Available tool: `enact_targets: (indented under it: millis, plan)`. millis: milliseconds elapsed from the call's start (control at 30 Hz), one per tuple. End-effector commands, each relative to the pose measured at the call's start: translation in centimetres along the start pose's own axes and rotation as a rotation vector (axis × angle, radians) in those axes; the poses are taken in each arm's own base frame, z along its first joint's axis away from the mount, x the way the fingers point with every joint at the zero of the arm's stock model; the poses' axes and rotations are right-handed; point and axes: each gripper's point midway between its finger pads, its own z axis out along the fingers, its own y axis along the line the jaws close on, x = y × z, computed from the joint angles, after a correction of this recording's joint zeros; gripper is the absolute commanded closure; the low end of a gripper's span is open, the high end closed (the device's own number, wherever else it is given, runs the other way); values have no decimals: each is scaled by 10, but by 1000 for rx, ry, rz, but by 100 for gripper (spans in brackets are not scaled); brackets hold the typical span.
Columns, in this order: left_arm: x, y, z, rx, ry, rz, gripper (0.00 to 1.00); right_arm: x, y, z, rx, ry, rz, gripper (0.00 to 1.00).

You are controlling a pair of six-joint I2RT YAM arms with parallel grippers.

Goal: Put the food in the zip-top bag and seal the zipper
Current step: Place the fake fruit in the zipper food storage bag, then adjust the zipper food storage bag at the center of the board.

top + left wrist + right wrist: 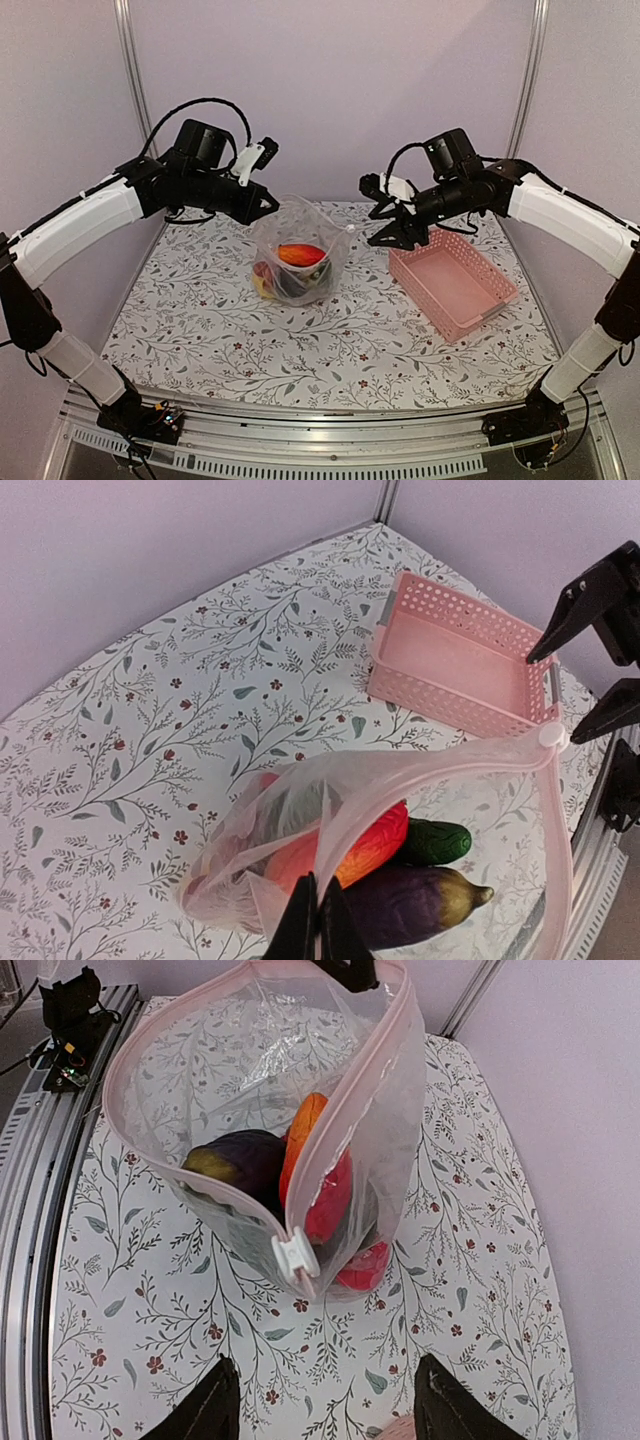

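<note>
The zip-top bag (296,250) stands mid-table with its mouth gaping. Inside lie the food pieces: a purple eggplant (415,905), a green cucumber (437,841) and a red-orange pepper (368,846). My left gripper (318,902) is shut on the bag's rim at the left end and holds it up. The pinkish zipper (330,1140) runs round the mouth, with a white slider (296,1257) at the end nearest my right gripper (325,1390). That gripper is open, just short of the slider, with nothing between its fingers (212,1405).
A pink slatted basket (455,282) sits to the right of the bag, under the right arm. Pale lavender walls close in the back and sides. An aluminium rail (300,430) runs along the near table edge.
</note>
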Motion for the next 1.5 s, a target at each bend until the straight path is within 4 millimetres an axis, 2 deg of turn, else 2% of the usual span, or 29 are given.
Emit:
enact_targets:
  millis: [0,333,600,833,933,1133,1200,1367,1467]
  plan:
    - [-12,7,-4,-17,-18,13,98,0,7,16,-67,-31,-34,42]
    - [-10,6,-4,-16,-15,10,98,-7,2,34,-100,-84,-15,52]
    - [-10,6,-3,-12,-16,6,98,-22,6,36,-119,-122,-21,57]
    - [-11,6,-7,-20,-21,6,99,-20,8,39,-117,-112,-26,70]
    - [-11,7,-9,-26,-24,8,98,-20,10,37,-114,-110,-34,82]
    - [-11,9,-9,-36,-24,10,99,-18,7,32,-82,-99,-40,89]
    - [-12,10,-10,-41,-26,11,99,-19,5,30,-66,-97,-45,96]
    - [-12,11,-9,-47,-25,13,99,-21,5,24,-50,-98,-45,96]
    - [-11,13,-9,-53,-25,13,99,-24,5,20,-42,-103,-45,100]
